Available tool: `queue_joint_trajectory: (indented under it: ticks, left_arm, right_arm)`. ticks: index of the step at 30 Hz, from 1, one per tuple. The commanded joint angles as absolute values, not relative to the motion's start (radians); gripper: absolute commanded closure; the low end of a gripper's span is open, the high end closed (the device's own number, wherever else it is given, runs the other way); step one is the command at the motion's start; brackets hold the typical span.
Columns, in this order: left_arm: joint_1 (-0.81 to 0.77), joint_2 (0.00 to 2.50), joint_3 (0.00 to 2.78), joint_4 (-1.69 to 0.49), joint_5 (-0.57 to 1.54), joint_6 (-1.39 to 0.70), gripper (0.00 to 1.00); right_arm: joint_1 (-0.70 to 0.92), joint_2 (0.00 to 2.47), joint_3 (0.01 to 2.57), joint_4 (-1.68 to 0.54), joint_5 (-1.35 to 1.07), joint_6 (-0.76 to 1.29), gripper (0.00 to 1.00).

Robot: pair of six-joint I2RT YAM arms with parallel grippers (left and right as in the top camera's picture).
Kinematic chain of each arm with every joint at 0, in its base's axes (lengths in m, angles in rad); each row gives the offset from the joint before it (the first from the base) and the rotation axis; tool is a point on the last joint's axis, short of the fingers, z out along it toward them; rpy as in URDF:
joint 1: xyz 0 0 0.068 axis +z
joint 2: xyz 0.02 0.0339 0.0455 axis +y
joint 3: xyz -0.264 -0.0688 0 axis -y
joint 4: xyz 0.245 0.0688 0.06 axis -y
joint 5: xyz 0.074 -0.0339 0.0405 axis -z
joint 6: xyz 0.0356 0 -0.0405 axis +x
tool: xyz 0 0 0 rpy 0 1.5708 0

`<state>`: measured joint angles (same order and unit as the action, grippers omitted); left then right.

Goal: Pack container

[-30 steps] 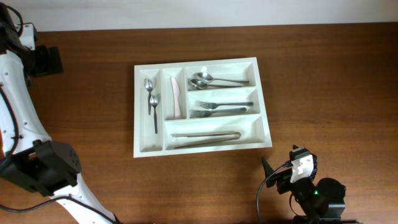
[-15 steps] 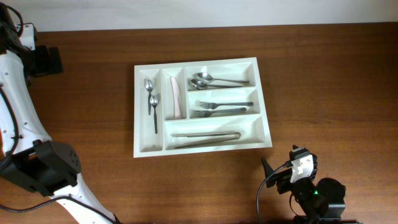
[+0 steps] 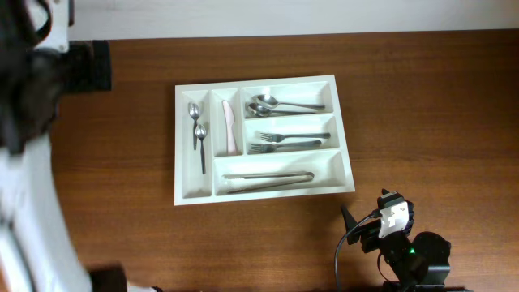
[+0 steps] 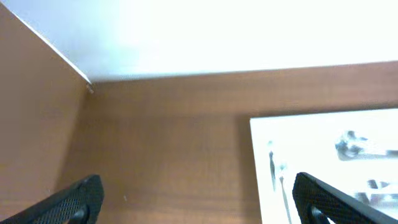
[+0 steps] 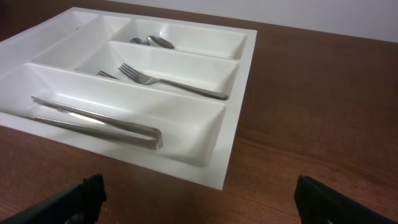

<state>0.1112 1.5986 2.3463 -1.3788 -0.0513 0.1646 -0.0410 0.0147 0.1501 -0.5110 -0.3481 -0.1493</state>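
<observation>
The container (image 3: 268, 197) is a white compartmented tray lying mid-table. It holds two small spoons (image 3: 197, 134), a white knife (image 3: 230, 126), larger spoons (image 3: 276, 104), forks (image 3: 284, 140) and tongs (image 3: 268, 177). My left gripper (image 3: 91, 65) is blurred at the far left, well clear of the tray. In the left wrist view this gripper (image 4: 199, 205) is open over bare wood, with the container (image 4: 323, 137) to its right. My right gripper (image 3: 350, 225) rests near the front edge. It is open (image 5: 202, 208) and empty, just short of the container's corner (image 5: 242, 81).
A pale wall (image 4: 217, 37) runs along the table's back edge. The right arm's base (image 3: 413, 255) sits at the front right. Brown tabletop (image 3: 438, 122) surrounds the tray on all sides.
The left arm has swung and now shows blurred, its gripper shifted up and to the right along the back left. The right arm and the tray's contents have not moved.
</observation>
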Motion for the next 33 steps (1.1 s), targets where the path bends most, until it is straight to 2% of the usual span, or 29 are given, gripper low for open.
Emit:
queue_joint_trajectory:
  ticks: [1,3,9,22,33]
  left_arm:
    - [0.114,1.486,2.212,-1.357,-0.101,0.196,0.01]
    - [0.114,1.405,2.097,-1.328,-0.109,0.213,0.01]
    - [0.113,1.125,1.628,-0.994,-0.109,0.214,0.01]
    - [0.046,0.571,0.803,-0.494,-0.090,0.214,0.01]
    - [0.046,0.263,0.373,-0.327,-0.090,0.214,0.01]
  right_arm:
    - [-0.033,0.004,0.143,-0.508,-0.336,-0.141,0.01]
    - [-0.033,0.004,0.143,-0.508,-0.336,-0.141,0.01]
    - [-0.033,0.004,0.143,-0.508,-0.336,-0.141,0.01]
    - [-0.033,0.004,0.143,-0.508,-0.336,-0.141,0.01]
    - [-0.033,0.004,0.143,-0.508,-0.336,-0.141,0.01]
